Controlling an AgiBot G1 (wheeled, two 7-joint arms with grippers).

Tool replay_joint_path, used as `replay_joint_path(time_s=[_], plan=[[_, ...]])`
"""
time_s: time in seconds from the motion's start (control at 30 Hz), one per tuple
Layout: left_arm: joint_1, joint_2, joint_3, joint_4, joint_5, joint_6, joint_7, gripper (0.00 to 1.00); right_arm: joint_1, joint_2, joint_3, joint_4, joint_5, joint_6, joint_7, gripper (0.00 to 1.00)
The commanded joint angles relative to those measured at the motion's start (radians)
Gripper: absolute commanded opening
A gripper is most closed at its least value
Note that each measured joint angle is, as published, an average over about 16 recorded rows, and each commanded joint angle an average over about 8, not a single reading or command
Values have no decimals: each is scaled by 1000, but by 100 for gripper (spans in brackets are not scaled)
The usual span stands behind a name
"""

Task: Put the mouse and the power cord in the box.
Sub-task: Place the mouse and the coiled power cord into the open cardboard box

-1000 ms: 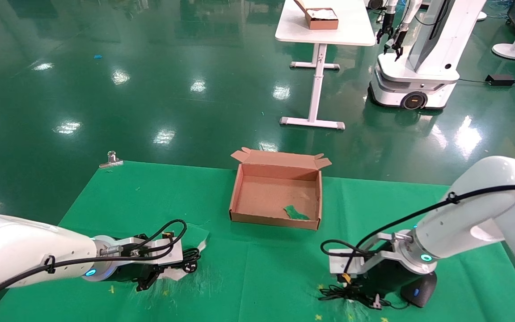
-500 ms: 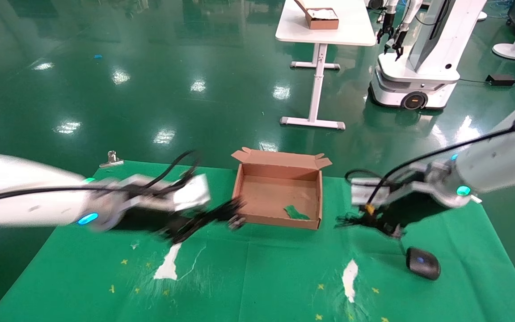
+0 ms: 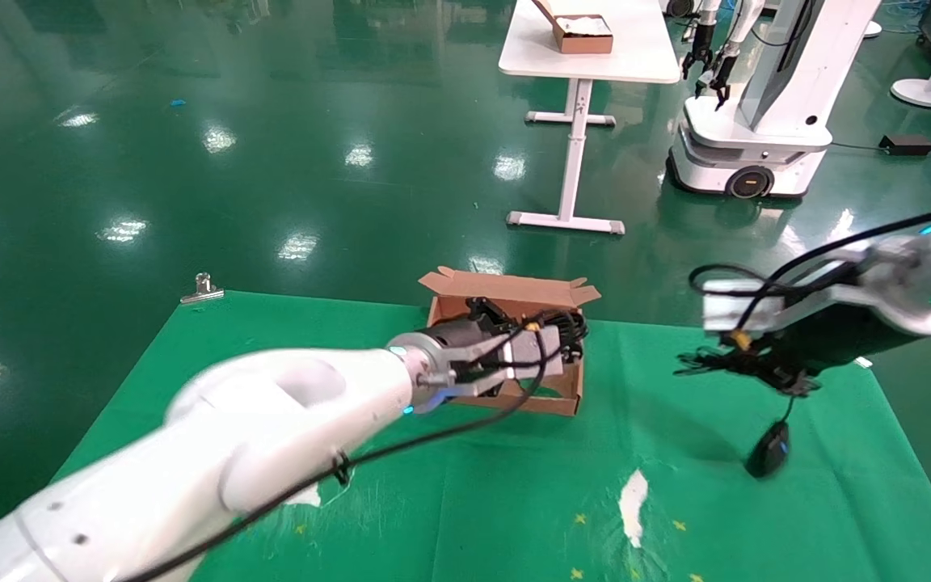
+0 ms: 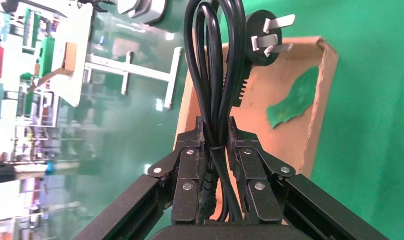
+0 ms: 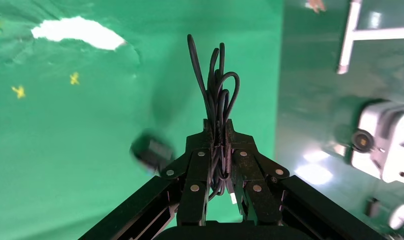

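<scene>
The brown cardboard box [image 3: 507, 288] sits at the far middle of the green cloth. My left gripper [image 3: 564, 335] reaches over it, shut on the power cord [image 4: 212, 60]. The cord's looped strands and chunky plug [image 4: 260, 38] hang above the box floor [image 4: 269, 140]. My right gripper [image 3: 744, 368] is raised to the right of the box, shut on the mouse's thin bundled cable [image 5: 217, 85]. The black mouse [image 3: 767, 450] dangles from that cable low over the cloth and looks blurred [image 5: 151, 150] in the right wrist view.
A green scrap [image 4: 292, 97] lies inside the box. White tears [image 3: 634, 493] mark the cloth near the front. A metal clip [image 3: 201, 288] holds the cloth's far left corner. Beyond stand a white table [image 3: 587, 56] and another robot [image 3: 756, 113].
My left arm swung from the front left up over the box, carrying the power cord. My right gripper rose and moved right, lifting the mouse off the cloth by its cable.
</scene>
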Motion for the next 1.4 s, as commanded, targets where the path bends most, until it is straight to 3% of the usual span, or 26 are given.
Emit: replay_joint_path(time_s=[0.03,0.13,0.17,0.3,0.47,0.8,1.03,1.23,1.4], plan=[[-8,3,85,27,18,-72,-37,54,6,29,2,68,-4,-31,35,0],[-34,3,163,42,15,-99,-103,92,8,61,12,146,1,-55,77,0],[-42,3,185,44,14,-106,-123,100,10,69,15,167,4,-59,88,0],[-68,2,258,49,13,-129,-193,100,23,82,22,225,15,-67,89,0],[-93,0,319,65,9,-148,-266,100,44,69,12,218,27,-66,18,0],[-162,-31,319,220,-76,-208,-388,100,96,-49,-28,67,34,-42,-161,0],[-201,-185,283,296,-188,-207,-387,100,126,-172,-40,-102,32,45,-276,0],[-201,-354,271,201,-280,-147,-356,100,145,-293,-42,-269,47,130,-391,0],[-196,-403,269,139,-297,-133,-351,100,147,-367,-44,-361,89,217,-505,0]])
